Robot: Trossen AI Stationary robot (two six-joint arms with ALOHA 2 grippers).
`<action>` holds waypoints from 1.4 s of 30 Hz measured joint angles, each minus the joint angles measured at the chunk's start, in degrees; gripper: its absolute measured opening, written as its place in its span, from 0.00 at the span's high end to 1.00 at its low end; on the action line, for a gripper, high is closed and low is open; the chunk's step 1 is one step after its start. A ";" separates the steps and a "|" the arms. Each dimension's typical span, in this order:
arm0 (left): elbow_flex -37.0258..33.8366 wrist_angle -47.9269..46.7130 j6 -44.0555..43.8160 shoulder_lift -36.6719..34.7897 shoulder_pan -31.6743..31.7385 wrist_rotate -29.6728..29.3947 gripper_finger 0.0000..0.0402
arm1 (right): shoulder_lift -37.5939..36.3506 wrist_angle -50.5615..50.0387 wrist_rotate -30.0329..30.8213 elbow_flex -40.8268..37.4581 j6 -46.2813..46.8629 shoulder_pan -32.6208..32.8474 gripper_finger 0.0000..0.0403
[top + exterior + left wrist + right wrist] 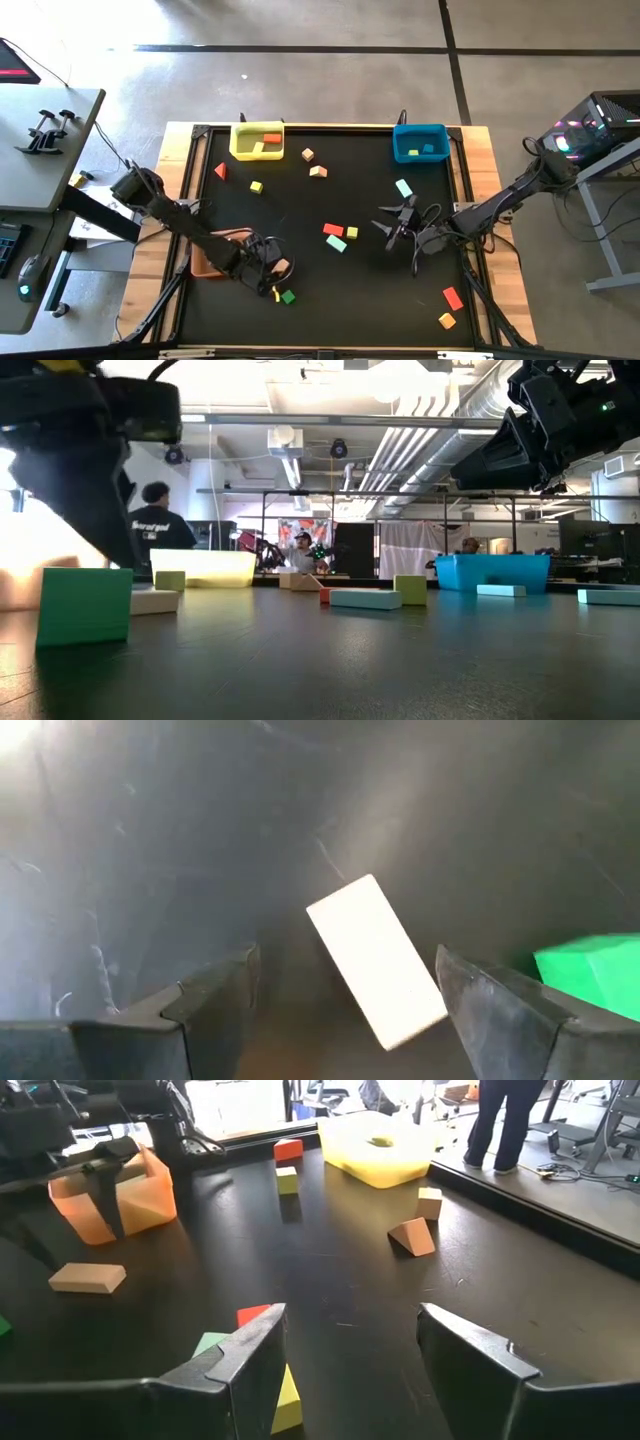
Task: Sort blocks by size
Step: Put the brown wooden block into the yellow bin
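Observation:
My left gripper (270, 274) is open at the table's near left, next to the orange bin (212, 256). In the left wrist view (345, 995) its fingers stand on either side of a pale tan bar (376, 960) lying flat on the mat, and I see no touch. A green block (592, 972) lies just beside it. My right gripper (393, 226) is open and empty above mid-table; a red block (255, 1315), a mint one (210, 1343) and a yellow one (286, 1396) lie by its left finger. Other blocks lie scattered on the mat.
A yellow bin (257, 140) with a red and a yellow block stands at the far left, and a blue bin (420, 142) with mint blocks at the far right. Loose blocks include a tan wedge (318, 171), a mint bar (403, 187), a red block (453, 297) and an orange one (447, 320). People stand beyond the table.

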 joint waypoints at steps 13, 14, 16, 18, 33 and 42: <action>-3.40 7.59 1.13 -0.01 2.48 5.03 0.27 | 0.00 -0.02 0.22 -0.02 0.02 0.00 0.46; -3.39 7.35 1.26 0.07 2.46 4.93 0.27 | 0.00 -0.02 0.22 -0.02 0.02 0.00 0.46; -2.58 6.78 1.63 0.07 2.44 4.84 0.27 | 0.00 -0.04 0.22 -0.02 0.02 0.00 0.46; -1.15 5.48 2.39 0.05 2.40 4.29 0.27 | 0.00 -0.03 0.22 -0.02 0.02 0.00 0.46; 13.38 -39.14 -10.71 -0.04 1.54 7.04 0.27 | 0.00 0.00 0.22 -0.02 0.17 0.00 0.46; 12.91 -40.20 -12.32 -0.04 0.55 20.51 0.27 | 0.00 -0.15 0.22 -0.02 0.02 0.00 0.46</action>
